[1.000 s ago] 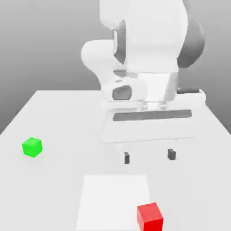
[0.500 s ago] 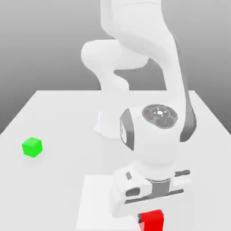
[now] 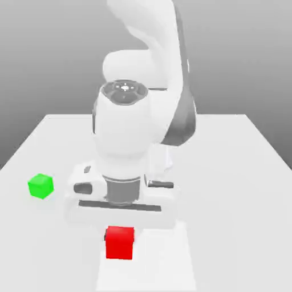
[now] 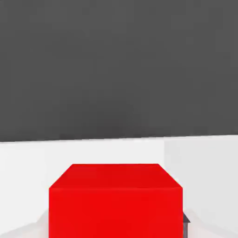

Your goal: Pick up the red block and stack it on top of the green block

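We hold the red block (image 3: 120, 242) clamped in the gripper (image 3: 120, 227), near the table's (image 3: 239, 171) front edge. We should keep it level and carry it toward the green block (image 3: 40, 186), well apart at the exterior view's left.

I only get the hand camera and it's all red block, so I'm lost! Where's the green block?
Observer: The green block sits on the table, far toward the exterior view's left, well apart from the red block.
Operator: Is anything on top of it?
Observer: No, its top is bare.
Operator: So where's my red block compared to it?
Observer: To the exterior view's right of the green block, over a paler square patch of the table.
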You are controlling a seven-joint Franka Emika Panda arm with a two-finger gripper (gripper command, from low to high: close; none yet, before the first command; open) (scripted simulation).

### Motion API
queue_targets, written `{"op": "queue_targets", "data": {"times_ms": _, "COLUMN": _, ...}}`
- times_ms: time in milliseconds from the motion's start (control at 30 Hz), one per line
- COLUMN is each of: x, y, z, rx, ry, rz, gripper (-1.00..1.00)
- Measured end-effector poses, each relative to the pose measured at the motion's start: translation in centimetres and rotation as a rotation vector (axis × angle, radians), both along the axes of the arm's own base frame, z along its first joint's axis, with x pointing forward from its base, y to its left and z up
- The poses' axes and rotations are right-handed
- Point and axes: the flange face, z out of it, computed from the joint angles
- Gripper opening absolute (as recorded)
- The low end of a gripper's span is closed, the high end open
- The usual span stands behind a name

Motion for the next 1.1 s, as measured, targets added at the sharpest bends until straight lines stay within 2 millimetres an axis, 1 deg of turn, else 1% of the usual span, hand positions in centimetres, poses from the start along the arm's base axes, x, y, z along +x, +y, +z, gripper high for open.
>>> {"op": "queue_targets", "data": {"times_ms": 33, "x": -1.4, "y": -2.7, "z": 0.3, "rx": -0.006, "ry": -0.001, "rz": -0.070, "gripper": -1.00}}
{"op": "queue_targets", "data": {"times_ms": 67, "x": -2.9, "y": -5.0, "z": 0.6, "rx": -0.010, "ry": -0.003, "rz": -0.132, "gripper": -1.00}}
{"op": "queue_targets", "data": {"times_ms": 133, "x": -6.0, "y": -8.8, "z": 1.1, "rx": -0.015, "ry": -0.006, "rz": -0.248, "gripper": -1.00}}
{"op": "queue_targets", "data": {"times_ms": 200, "x": -9.4, "y": -11.9, "z": 1.4, "rx": -0.014, "ry": -0.009, "rz": -0.359, "gripper": -1.00}}
{"op": "queue_targets", "data": {"times_ms": 267, "x": -12.6, "y": -14.1, "z": 1.7, "rx": -0.008, "ry": -0.013, "rz": -0.457, "gripper": -1.00}}
{"op": "queue_targets", "data": {"times_ms": 400, "x": -19.2, "y": -17.2, "z": 1.6, "rx": 0.020, "ry": -0.025, "rz": -0.653, "gripper": -1.00}}
{"op": "queue_targets", "data": {"times_ms": 467, "x": -22.8, "y": -18.3, "z": 1.4, "rx": 0.042, "ry": -0.033, "rz": -0.759, "gripper": -1.00}}
{"op": "queue_targets", "data": {"times_ms": 533, "x": -26.3, "y": -18.9, "z": 1.0, "rx": 0.069, "ry": -0.043, "rz": -0.865, "gripper": -1.00}}
{"op": "queue_targets", "data": {"times_ms": 567, "x": -27.1, "y": -19.0, "z": 0.7, "rx": 0.083, "ry": -0.046, "rz": -0.890, "gripper": -1.00}}
{"op": "queue_targets", "data": {"times_ms": 600, "x": -27.4, "y": -19.0, "z": 0.3, "rx": 0.095, "ry": -0.048, "rz": -0.902, "gripper": -1.00}}
{"op": "queue_targets", "data": {"times_ms": 900, "x": -27.0, "y": -18.9, "z": -3.3, "rx": 0.142, "ry": -0.057, "rz": -0.907, "gripper": -1.00}}
{"op": "queue_targets", "data": {"times_ms": 1033, "x": -27.2, "y": -18.9, "z": -4.8, "rx": 0.124, "ry": -0.055, "rz": -0.907, "gripper": -1.00}}
{"op": "queue_targets", "data": {"times_ms": 1100, "x": -27.6, "y": -19.0, "z": -5.5, "rx": 0.107, "ry": -0.053, "rz": -0.914, "gripper": -1.00}}
